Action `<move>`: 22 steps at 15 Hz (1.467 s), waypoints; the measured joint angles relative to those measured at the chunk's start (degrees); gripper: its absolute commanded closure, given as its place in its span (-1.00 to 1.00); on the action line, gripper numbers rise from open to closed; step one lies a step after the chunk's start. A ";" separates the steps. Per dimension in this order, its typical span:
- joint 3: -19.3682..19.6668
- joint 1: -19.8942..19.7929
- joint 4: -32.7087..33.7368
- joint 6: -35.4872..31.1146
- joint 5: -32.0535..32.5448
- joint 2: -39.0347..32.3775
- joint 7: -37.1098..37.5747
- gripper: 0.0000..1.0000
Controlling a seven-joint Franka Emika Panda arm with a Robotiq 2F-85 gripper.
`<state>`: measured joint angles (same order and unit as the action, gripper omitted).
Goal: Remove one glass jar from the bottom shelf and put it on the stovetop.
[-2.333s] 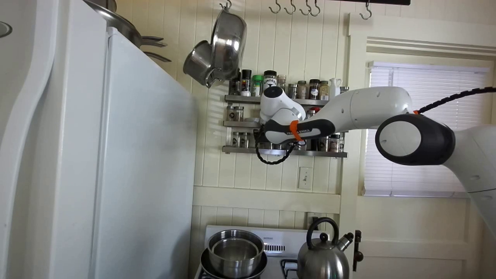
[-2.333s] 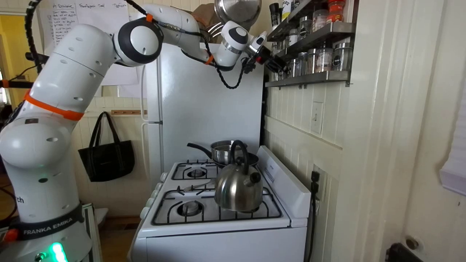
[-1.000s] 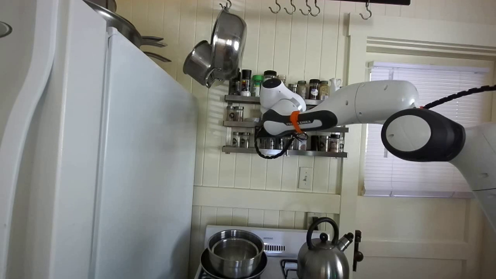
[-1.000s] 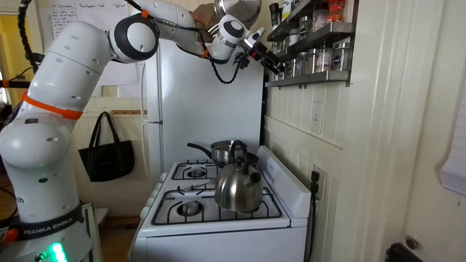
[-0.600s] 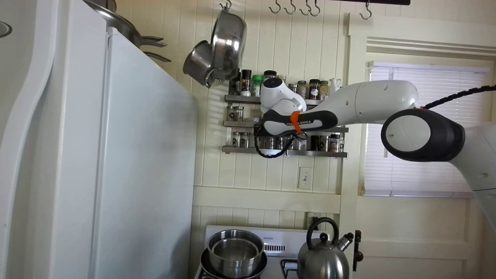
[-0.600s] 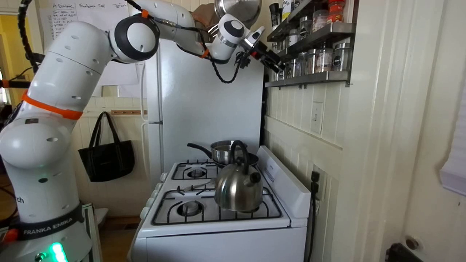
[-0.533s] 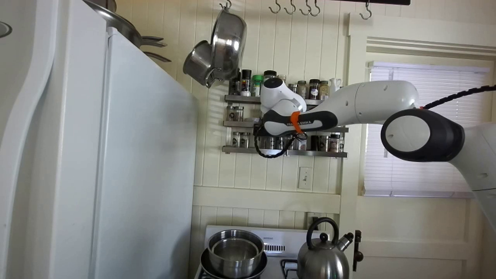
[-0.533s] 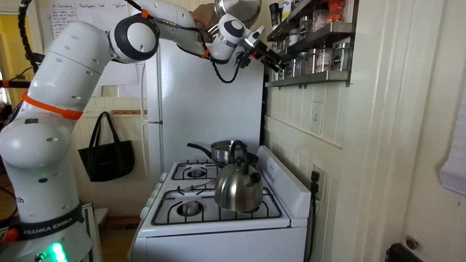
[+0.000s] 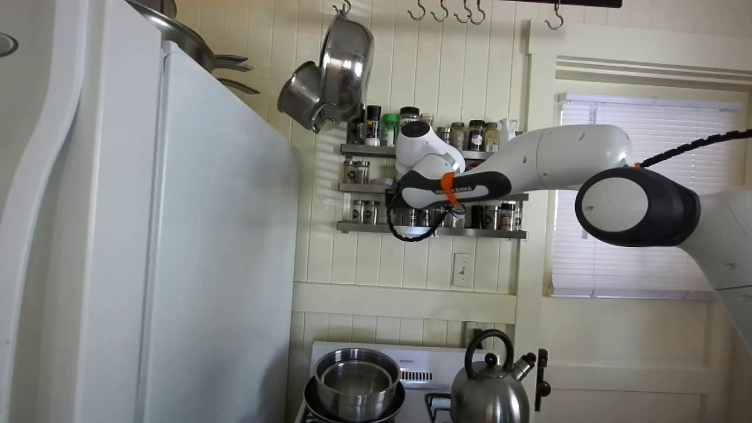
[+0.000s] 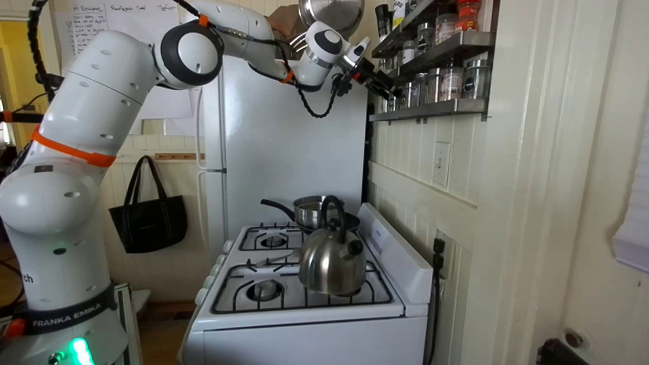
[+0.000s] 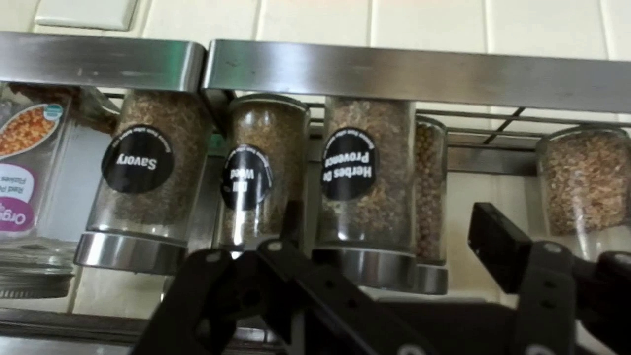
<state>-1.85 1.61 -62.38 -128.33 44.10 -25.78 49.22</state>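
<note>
The bottom shelf, a steel rail, shows in both exterior views (image 9: 487,233) (image 10: 451,107) and upside down in the wrist view (image 11: 419,76). Glass jars with steel lids stand on it. A jar labelled Herbes De Provence (image 11: 367,207) is between the spread fingers of my gripper (image 11: 389,219), with a gap at its right; a narrower jar (image 11: 430,197) stands behind it. The left fingertip lies in front of or beside the Dill Weed jar (image 11: 266,162). The gripper is open at the shelf in an exterior view (image 10: 391,92). The white stovetop (image 10: 291,315) is far below.
A Savory jar (image 11: 153,197) and another jar (image 11: 584,177) stand at the sides. A shelf tier (image 10: 451,48) runs just above the jars. A kettle (image 10: 332,263) and a pot (image 10: 307,213) stand on the stove. The fridge (image 10: 294,142) is beside it.
The arm first rose and drew back a little from the shelf. In the last half second the gripper has moved slightly down and toward the jars. No jar has visibly moved.
</note>
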 measured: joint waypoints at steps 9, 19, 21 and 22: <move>0.15 0.04 -0.16 0.00 0.39 0.00 0.00 0.53; 0.20 1.19 -1.11 0.02 5.49 0.19 -0.51 0.53; 0.23 1.75 -1.44 0.02 7.89 0.34 -0.65 0.53; 0.26 2.10 -1.71 0.02 9.45 0.53 -0.68 0.53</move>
<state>-1.59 3.70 -64.09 -128.31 53.55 -25.25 48.54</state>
